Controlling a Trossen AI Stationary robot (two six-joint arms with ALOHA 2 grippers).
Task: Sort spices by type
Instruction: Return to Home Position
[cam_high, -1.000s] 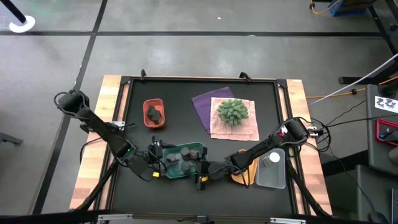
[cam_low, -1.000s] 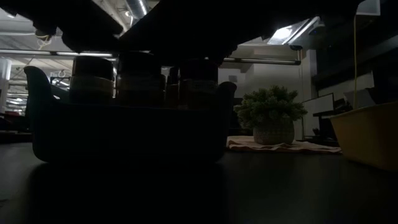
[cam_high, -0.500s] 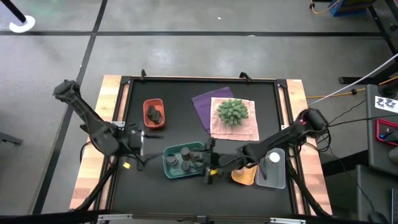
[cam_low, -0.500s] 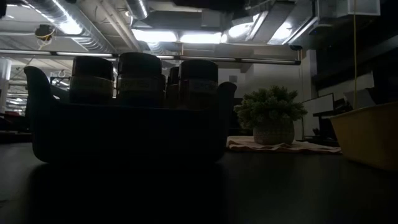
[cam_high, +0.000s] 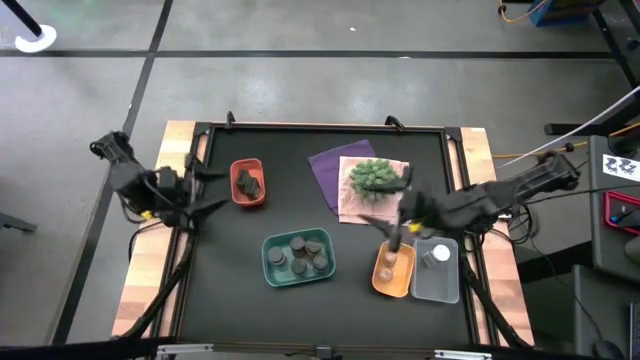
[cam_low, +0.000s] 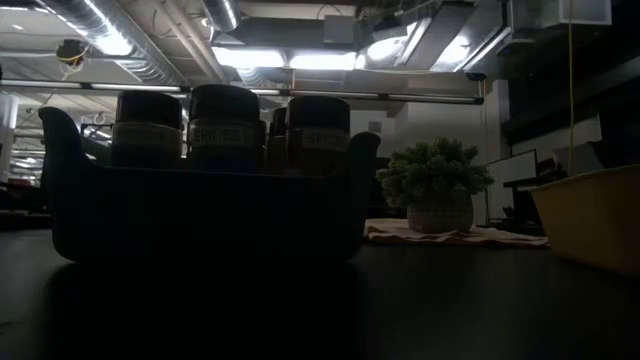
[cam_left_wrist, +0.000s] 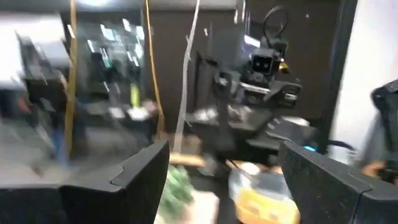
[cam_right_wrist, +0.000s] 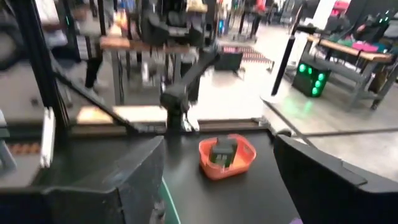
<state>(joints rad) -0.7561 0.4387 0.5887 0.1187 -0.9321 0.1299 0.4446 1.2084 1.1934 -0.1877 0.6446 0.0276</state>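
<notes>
Several round grey-topped jars stand in the teal tray near the front; in the low view the jars rise above the teal tray's wall. Dark lumpy pieces lie in the red tray. Amber jars stand in the orange tray, and a white-capped jar in the clear tray. My left gripper hangs open by the red tray. My right gripper hangs open above the orange tray's far end. Both are empty.
A spiky green ball plant stands on a beige cloth over a purple cloth at the far middle. Wooden side rails flank the black table top. Bare black surface lies along the near edge.
Both grippers have risen away from the teal tray, staying open. My left gripper has drawn back toward the table's left and far side, ending by the red tray. My right gripper has gone toward the right, over the orange tray. The jars have stayed put.
</notes>
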